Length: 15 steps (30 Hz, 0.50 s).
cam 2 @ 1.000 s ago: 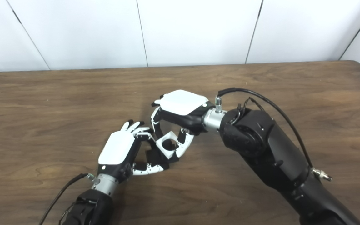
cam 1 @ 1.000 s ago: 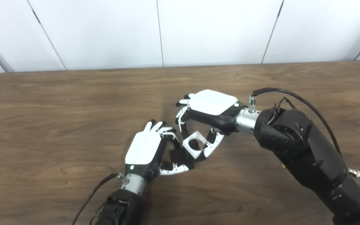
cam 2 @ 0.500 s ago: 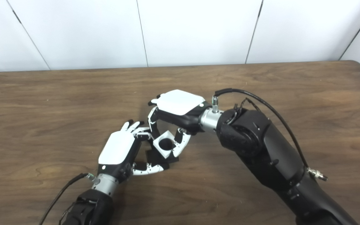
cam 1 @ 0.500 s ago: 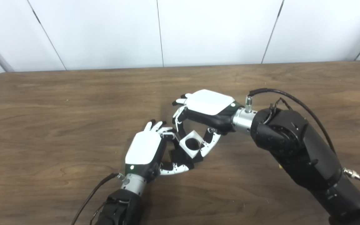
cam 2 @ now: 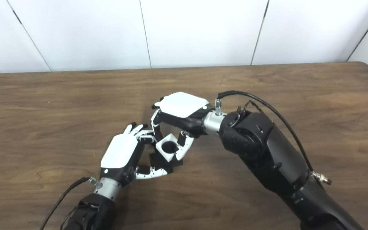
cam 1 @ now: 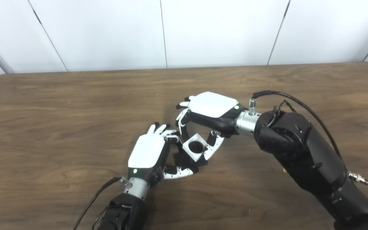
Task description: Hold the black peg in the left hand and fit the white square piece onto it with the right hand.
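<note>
My left hand (cam 1: 148, 154) rests low on the wooden table (cam 1: 59, 105), shut on the black peg (cam 1: 181, 158), whose dark base shows between its fingers and thumb. My right hand (cam 1: 209, 110) comes in from the right, shut on the white square piece (cam 1: 194, 146), pinched between fingers and thumb. The piece has a round dark hole in its top face and sits right over the peg, touching or almost touching it. The peg's tip is hidden under the piece. In the right eye view the piece (cam 2: 167, 147) lies next to the left hand (cam 2: 120, 155).
The right forearm (cam 1: 302, 153) with a looping black cable (cam 1: 286, 95) crosses the table's right front. A white panelled wall (cam 1: 171, 32) rises behind the table's far edge.
The right hand has carried the white piece left and slightly down, closer over the peg. The left hand has stayed still.
</note>
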Tool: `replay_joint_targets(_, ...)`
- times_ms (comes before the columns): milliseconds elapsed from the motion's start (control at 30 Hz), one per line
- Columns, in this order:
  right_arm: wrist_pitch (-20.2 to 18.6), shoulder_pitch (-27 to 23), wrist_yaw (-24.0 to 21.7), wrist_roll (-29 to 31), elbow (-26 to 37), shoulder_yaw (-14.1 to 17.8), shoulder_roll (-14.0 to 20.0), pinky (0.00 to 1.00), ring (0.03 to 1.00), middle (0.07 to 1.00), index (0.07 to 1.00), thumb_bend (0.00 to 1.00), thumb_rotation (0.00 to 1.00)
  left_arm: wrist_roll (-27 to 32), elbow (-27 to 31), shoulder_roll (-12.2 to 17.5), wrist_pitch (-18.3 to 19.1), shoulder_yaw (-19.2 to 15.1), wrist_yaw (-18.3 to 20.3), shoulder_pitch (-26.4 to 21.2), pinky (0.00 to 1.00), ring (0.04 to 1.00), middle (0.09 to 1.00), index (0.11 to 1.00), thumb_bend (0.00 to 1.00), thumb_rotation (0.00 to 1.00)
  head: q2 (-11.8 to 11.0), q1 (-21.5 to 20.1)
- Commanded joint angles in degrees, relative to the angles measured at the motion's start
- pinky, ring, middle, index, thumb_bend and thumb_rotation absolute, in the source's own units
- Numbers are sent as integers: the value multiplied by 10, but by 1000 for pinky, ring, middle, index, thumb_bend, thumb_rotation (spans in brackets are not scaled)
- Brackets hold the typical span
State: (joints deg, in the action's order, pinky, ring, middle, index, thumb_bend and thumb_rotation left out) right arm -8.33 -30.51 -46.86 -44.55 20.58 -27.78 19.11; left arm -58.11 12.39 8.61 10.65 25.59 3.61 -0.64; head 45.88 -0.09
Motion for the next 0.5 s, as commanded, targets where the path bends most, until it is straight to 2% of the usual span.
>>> replay_joint_targets(0,14,-17,21,-3,2,8,-3,1000,944,780,483,524,135,-6,-7,1,4,11,30,8,1000,922,798,487,522,54,0,0)
replay_joint_targets(467,20,-15,33,-6,-10,10,-7,1000,946,774,483,524,135,-8,-4,3,5,14,32,9,1000,921,797,487,522,54,3,0)
